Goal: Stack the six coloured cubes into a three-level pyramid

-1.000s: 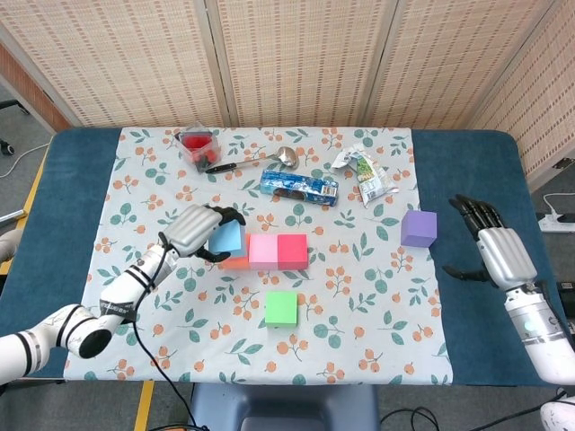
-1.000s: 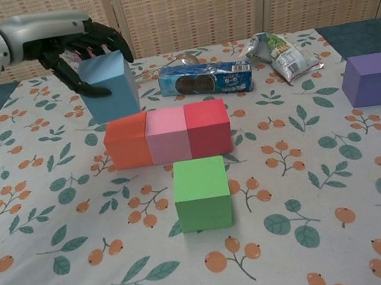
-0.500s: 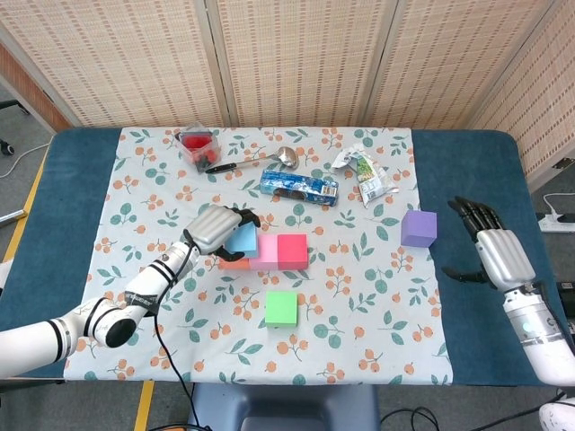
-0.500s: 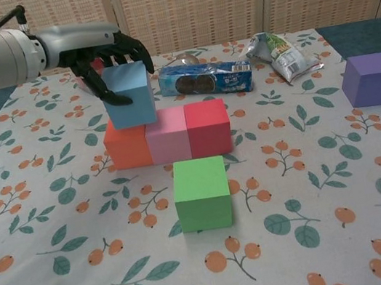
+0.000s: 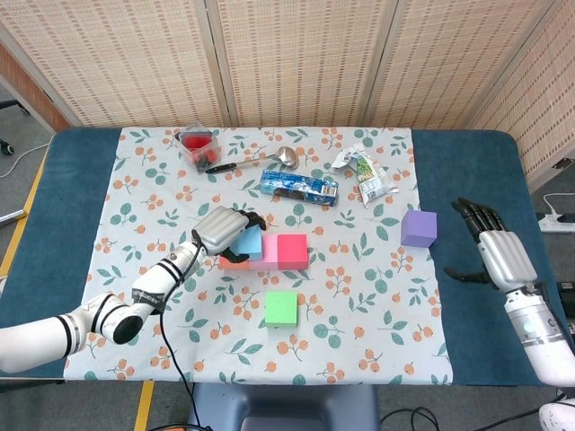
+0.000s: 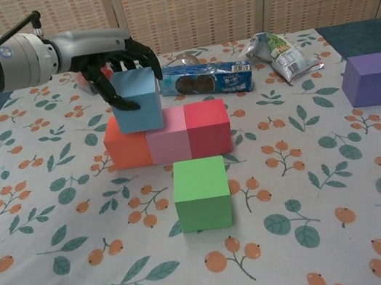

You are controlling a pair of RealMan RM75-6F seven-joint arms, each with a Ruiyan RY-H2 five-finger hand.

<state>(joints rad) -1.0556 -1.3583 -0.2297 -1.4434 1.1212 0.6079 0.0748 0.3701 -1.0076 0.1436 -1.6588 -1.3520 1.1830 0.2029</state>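
Blue cube, carried rightward since earlier in left hand, fingers clasped round it, now over orange cube and pink cube seam; centre before release; right hand spread, empty

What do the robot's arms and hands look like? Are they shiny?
Yes, a bit. The left hand has a silvery metal back and black fingers. Its arm is white and grey with black rings, and a thin black cable runs along it. The right hand matches: silver back, black fingers, white arm.
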